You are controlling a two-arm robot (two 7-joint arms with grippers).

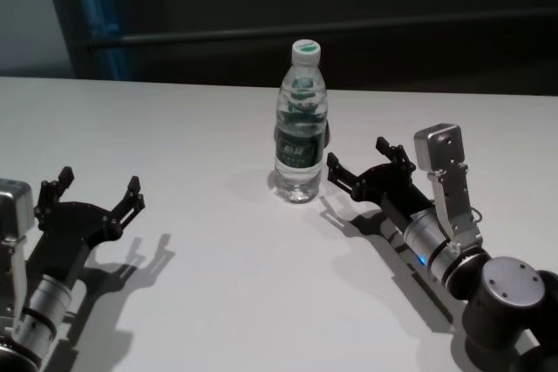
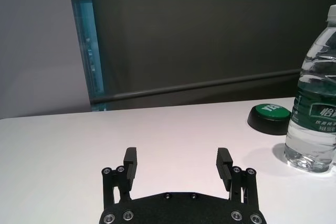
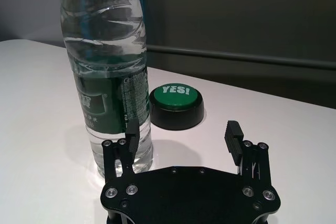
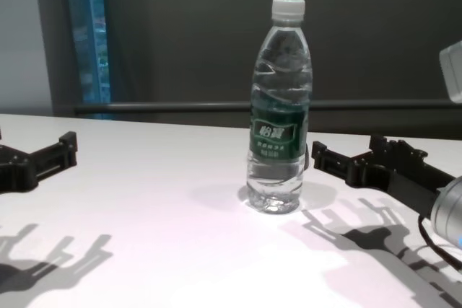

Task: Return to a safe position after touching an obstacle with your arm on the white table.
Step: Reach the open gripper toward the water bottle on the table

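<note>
**Holding beside the bottle, both grippers spread**

Looking across the broad, glossy white worktop [image 1: 209,302], I see the tall clear plastic water bottle [image 1: 302,124] with its white screw cap and dark green label standing upright near the middle, toward the far edge. My right gripper [image 1: 367,163] sits just to the right of the bottle's lower half, low over the worktop, its black fingers [image 3: 232,134] spread apart with nothing between them. In the right wrist view one finger overlaps the bottle's base, but I cannot tell whether it is touching. A low black round button with a green top [image 3: 177,106] reading "YES!" sits behind the bottle, near it. My left gripper [image 1: 94,189] rests well apart from the bottle at the near left, fingers likewise wide and empty. Dark shadows of both arms fall on the worktop.
</note>
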